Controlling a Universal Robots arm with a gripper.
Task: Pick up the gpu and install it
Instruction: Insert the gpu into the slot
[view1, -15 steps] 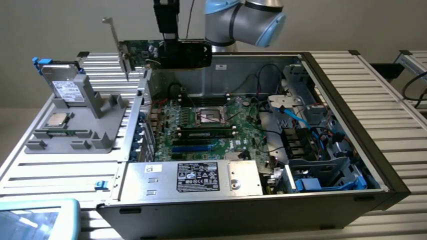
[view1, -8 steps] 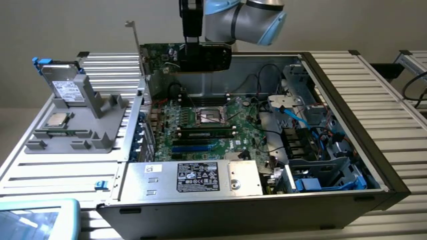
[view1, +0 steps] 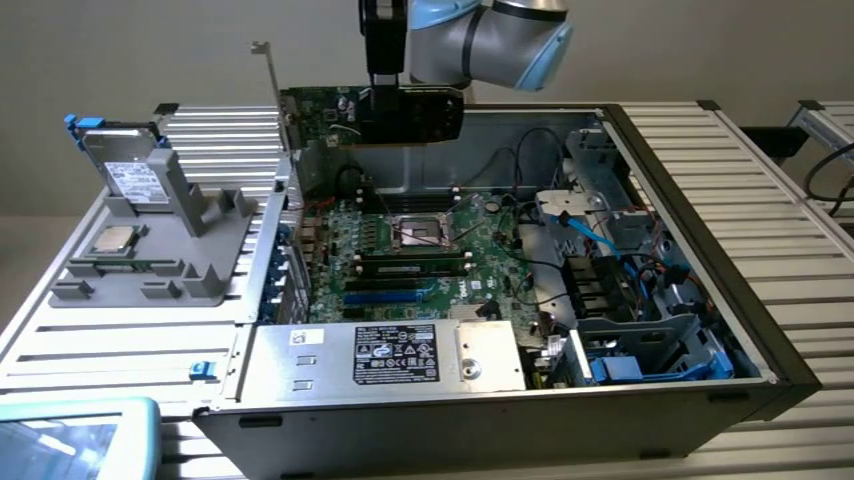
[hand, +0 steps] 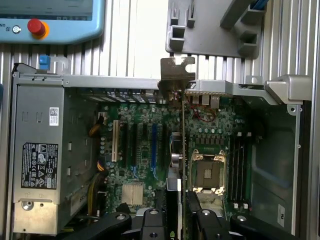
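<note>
Claw (view1: 384, 100) pinching the gpu (view1: 407, 118), which hangs on edge above the open case (view1: 721, 190).
I worry its bracket (hand: 176, 72), out ahead of the claw, snags the case's rear wall, or the card meets the slots (hand: 145, 145) beneath the claw skewed and jams. The label (view1: 396, 355) on the power supply carries print, possibly certification marks, but I can't read it.

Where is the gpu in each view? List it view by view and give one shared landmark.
Exterior view: the gpu hangs in the claw above the far end of the open case.
Wrist view: the gpu is edge-on, running from the claw to the case wall, beside the processor socket.
Shared landmark: the processor socket, below the gpu in the exterior view.
</note>
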